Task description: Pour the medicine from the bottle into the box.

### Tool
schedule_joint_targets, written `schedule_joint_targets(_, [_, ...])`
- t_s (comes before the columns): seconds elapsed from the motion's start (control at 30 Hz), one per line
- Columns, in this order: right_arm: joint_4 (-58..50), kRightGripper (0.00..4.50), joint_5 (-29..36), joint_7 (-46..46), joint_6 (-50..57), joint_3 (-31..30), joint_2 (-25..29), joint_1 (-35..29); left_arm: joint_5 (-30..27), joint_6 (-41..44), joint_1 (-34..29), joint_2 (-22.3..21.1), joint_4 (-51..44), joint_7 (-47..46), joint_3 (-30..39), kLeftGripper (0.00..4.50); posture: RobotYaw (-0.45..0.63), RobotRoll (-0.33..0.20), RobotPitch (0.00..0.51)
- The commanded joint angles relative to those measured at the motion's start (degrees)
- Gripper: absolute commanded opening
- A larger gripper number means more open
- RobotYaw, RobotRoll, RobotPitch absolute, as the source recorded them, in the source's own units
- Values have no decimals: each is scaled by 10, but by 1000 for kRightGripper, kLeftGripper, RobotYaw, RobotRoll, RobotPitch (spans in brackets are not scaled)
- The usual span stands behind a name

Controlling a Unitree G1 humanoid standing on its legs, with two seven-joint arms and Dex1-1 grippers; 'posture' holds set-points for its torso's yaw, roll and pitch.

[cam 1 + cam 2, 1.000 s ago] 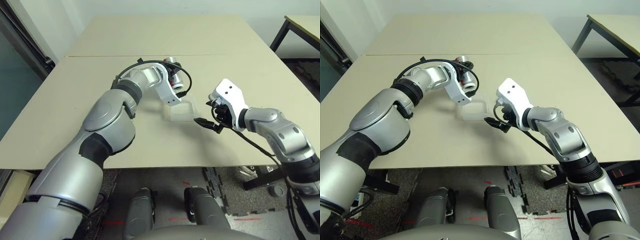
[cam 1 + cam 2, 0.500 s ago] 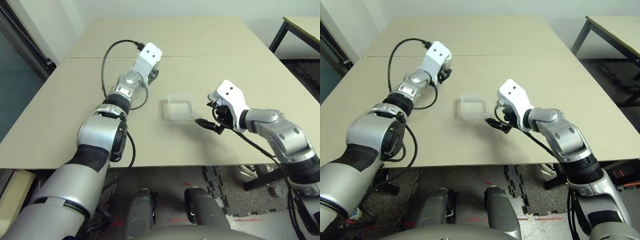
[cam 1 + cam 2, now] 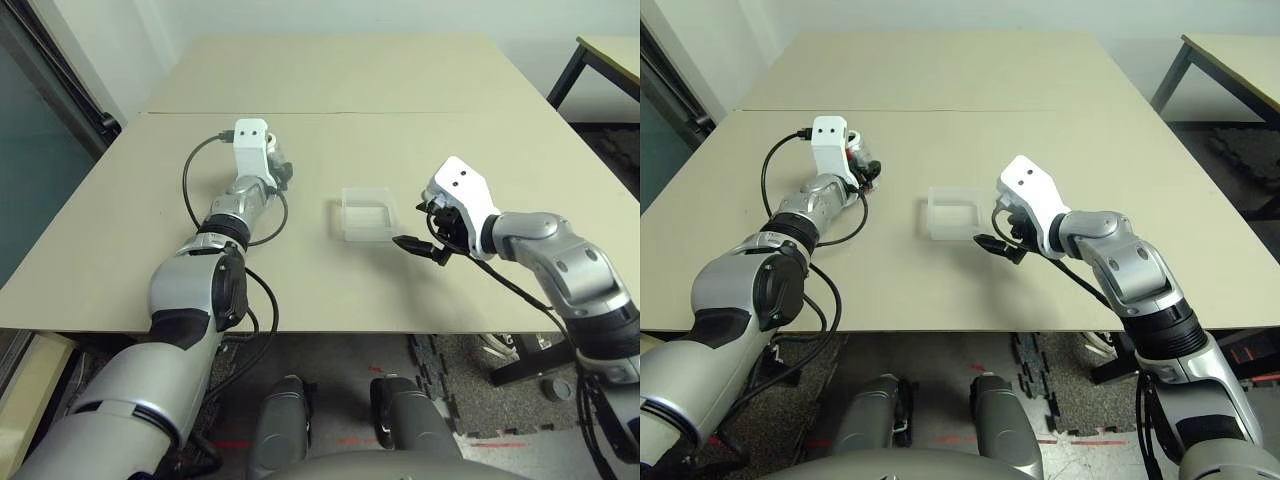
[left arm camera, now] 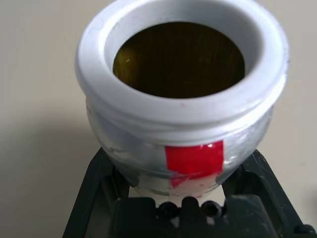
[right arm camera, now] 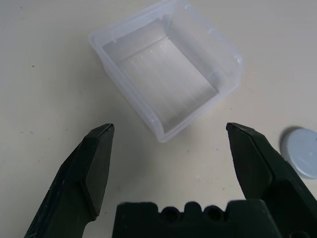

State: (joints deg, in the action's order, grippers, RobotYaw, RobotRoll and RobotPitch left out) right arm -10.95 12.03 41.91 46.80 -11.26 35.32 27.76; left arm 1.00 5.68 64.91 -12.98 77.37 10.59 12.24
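Note:
The bottle [image 4: 181, 99] is silver-grey with a white rim and a red stripe, and its mouth is uncapped. My left gripper [image 4: 178, 171] is shut on its body. In the eye views this gripper [image 3: 277, 172] holds the bottle [image 3: 866, 166] low over the table, well left of the box [image 3: 367, 213]. The box [image 5: 168, 74] is clear plastic and looks empty. My right gripper [image 5: 171, 131] stands open just in front of it, at the box's right front corner [image 3: 418, 243]. The medicine is hidden; the bottle's inside looks dark amber.
A round grey cap [image 5: 301, 159] lies flat on the table beside my right gripper. The beige table [image 3: 340, 80] has a seam across it behind the box. A second table [image 3: 610, 50] stands at the far right.
My left arm has swung away from above the box to the left, carrying the bottle with it and lowering it toward the table. The right gripper has stayed in place, open.

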Motion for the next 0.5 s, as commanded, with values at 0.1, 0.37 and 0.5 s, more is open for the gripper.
schedule_joint_targets(0.1, [-2,4500,-2,0,3,-2,2,-8,221,-107,75,-16,-5,39,-230,2657,-80,0,73])
schedule_joint_targets(0.37, [7,4500,-6,-13,-4,-1,-16,-3,526,-247,169,15,9,-52,-563,2657,-119,0,69])
schedule_joint_targets(0.5, [-1,4500,-5,-28,3,2,-34,-4,626,-256,179,39,17,-111,-674,2657,-151,0,69])
